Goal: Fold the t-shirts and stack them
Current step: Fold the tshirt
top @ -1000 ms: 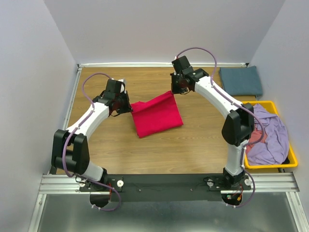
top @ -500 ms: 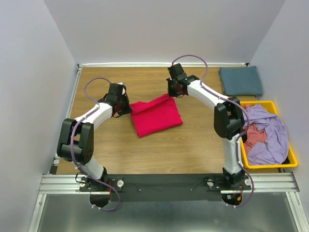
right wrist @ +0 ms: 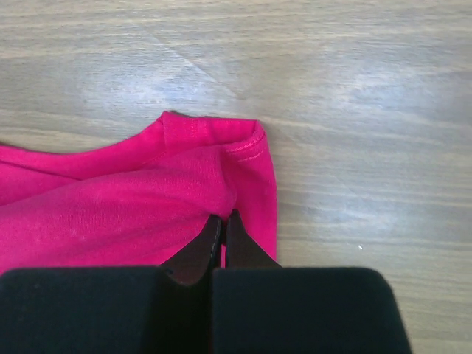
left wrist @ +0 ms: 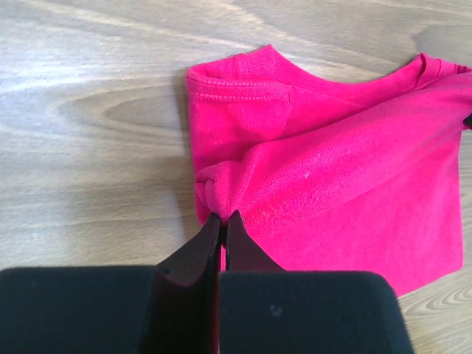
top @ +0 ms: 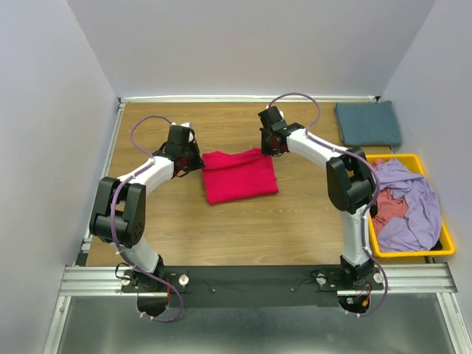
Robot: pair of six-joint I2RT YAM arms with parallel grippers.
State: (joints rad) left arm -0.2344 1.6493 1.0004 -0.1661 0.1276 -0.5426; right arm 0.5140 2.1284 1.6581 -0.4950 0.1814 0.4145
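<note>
Top external: yellow bin (top: pixel 413 253) holds lavender shirt (top: pixel 414 214) over pinkish shirt (top: pixel 385 211).

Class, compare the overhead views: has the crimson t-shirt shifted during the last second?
Yes. The crimson t-shirt has swung from tilted to roughly parallel with the table's far edge.

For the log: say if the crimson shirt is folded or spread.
Folded: the crimson shirt lies doubled over, its top layer pinched by the left tool and right tool.
</note>
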